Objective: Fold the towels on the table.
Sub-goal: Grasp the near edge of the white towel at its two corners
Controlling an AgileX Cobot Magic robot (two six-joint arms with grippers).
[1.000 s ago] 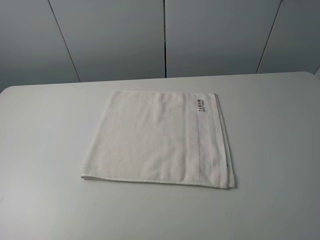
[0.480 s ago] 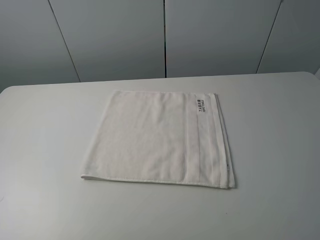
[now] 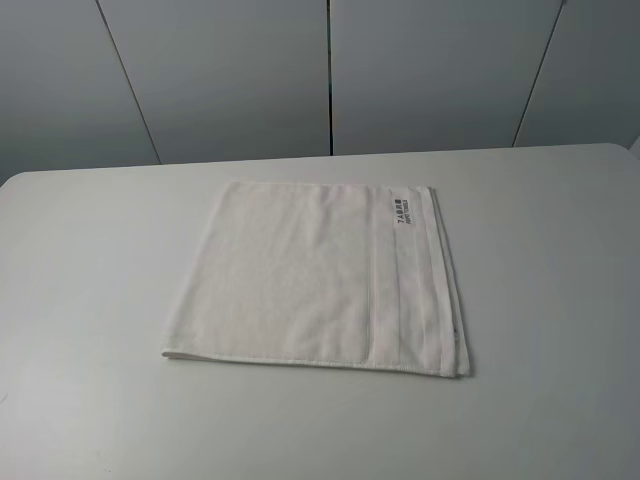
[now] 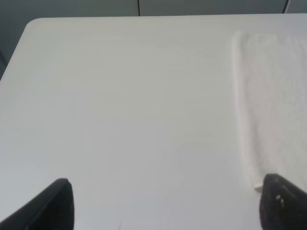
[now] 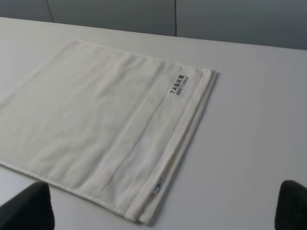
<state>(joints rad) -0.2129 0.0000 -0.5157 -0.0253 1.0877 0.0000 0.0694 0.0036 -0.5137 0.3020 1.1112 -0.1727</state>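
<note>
The white towel [image 3: 310, 275] lies flat in the middle of the white table [image 3: 90, 300], folded with stacked layers along its right edge. Its dark-printed label [image 3: 401, 209] is near the far right corner. Neither gripper shows in the exterior high view. In the left wrist view my left gripper [image 4: 168, 206] is open and empty over bare table, with the towel's edge [image 4: 273, 96] beside one fingertip [image 4: 283, 203]. In the right wrist view my right gripper [image 5: 159, 208] is open and empty, near the towel's [image 5: 96, 120] layered corner, with the label [image 5: 180, 85] in view.
Grey wall panels [image 3: 330, 70] stand behind the table's far edge. The table's rounded far left corner [image 4: 36, 24] shows in the left wrist view. Bare tabletop [image 5: 259, 120] surrounds the towel on all sides.
</note>
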